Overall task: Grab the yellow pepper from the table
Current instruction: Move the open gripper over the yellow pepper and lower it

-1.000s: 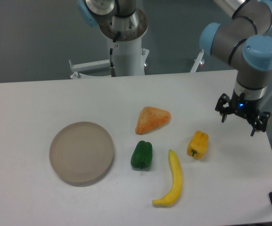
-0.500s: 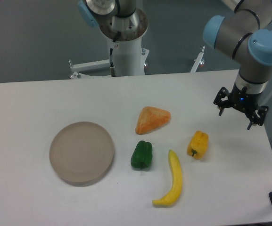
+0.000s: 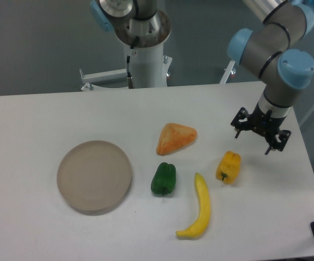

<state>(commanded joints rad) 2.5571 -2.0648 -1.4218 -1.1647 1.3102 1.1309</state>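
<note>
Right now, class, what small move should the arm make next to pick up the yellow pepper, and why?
Probably shift the gripper a little further left and toward the camera, then lower it. Its jaws look open and empty, up and to the right of the yellow pepper, which lies alone on the table, clear of the banana.

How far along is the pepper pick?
Done: nothing grasped; the yellow pepper lies on the table, beside the banana. In hand: the gripper hovers open, up and right of it, not touching. Left: line up, descend, close, lift.
</note>
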